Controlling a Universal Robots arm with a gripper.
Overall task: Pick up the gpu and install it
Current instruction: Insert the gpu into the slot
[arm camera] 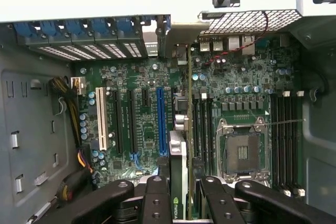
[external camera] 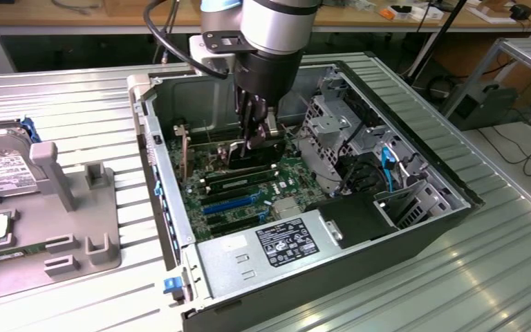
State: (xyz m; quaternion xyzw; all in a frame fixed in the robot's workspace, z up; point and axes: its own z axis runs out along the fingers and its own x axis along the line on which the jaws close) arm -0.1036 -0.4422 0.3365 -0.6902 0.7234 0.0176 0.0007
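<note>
The gpu (arm camera: 179, 174) stood on edge between the fingers of the pincer (arm camera: 181, 195), its thin body running up the centre of the wrist frame toward a silver bracket at the rear of the case. It sat over the motherboard (arm camera: 236, 98), just beside the long blue slot (arm camera: 161, 121); whether its edge had seated in a slot could not be told. In the exterior view the gpu (external camera: 252, 158) appeared as a dark card held upright at the centre of the frame, low inside the open computer case (external camera: 169, 207). The pincer (external camera: 254, 135) was clamped on the card, black fingers (arm camera: 155, 198) pressed to either side of it.

Around it on the board lay a white slot (arm camera: 101, 119), several black slots and the bare processor socket (arm camera: 242, 150). Blue clips (arm camera: 79, 29) lined the rear slot openings at the upper left of the wrist frame.

In the exterior view the arm (external camera: 270, 34) came down from the upper centre. The power supply (external camera: 265, 245) with its label sat at the lower centre of the case. The case rested on a ribbed metal table (external camera: 496, 249). At the exterior view's left stood a grey fixture tray (external camera: 72, 207) holding a hard drive (external camera: 3, 169) with a white label.
</note>
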